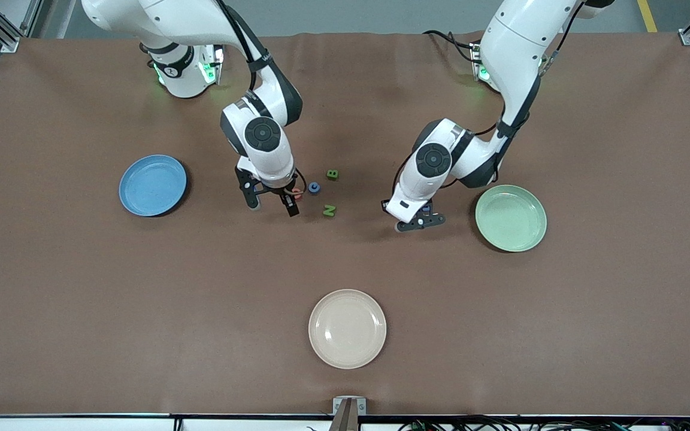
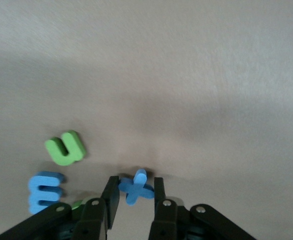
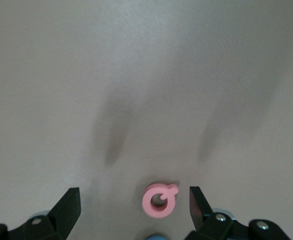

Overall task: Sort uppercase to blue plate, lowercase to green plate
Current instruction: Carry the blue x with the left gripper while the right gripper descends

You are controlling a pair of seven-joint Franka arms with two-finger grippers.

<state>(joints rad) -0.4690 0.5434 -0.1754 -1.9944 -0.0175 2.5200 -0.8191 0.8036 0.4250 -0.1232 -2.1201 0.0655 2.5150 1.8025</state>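
Observation:
My left gripper (image 2: 136,186) is shut on a blue x-shaped lowercase piece (image 2: 140,189), low at the table beside the pale green plate (image 1: 511,217). A green u (image 2: 65,148) and a blue m (image 2: 45,191) lie close by it. My right gripper (image 3: 134,196) stands open low over the table, with the pink-red Q (image 3: 159,200) lying between its fingers, untouched. In the front view this gripper (image 1: 273,205) is in the middle of the table, and the blue plate (image 1: 153,185) lies toward the right arm's end. The blue C (image 1: 314,188), green B (image 1: 332,174) and green N (image 1: 329,210) lie next to the Q.
A cream plate (image 1: 347,328) sits nearer the front camera, midway along the table. Both coloured plates hold nothing. The brown mat (image 1: 81,299) around the plates is bare.

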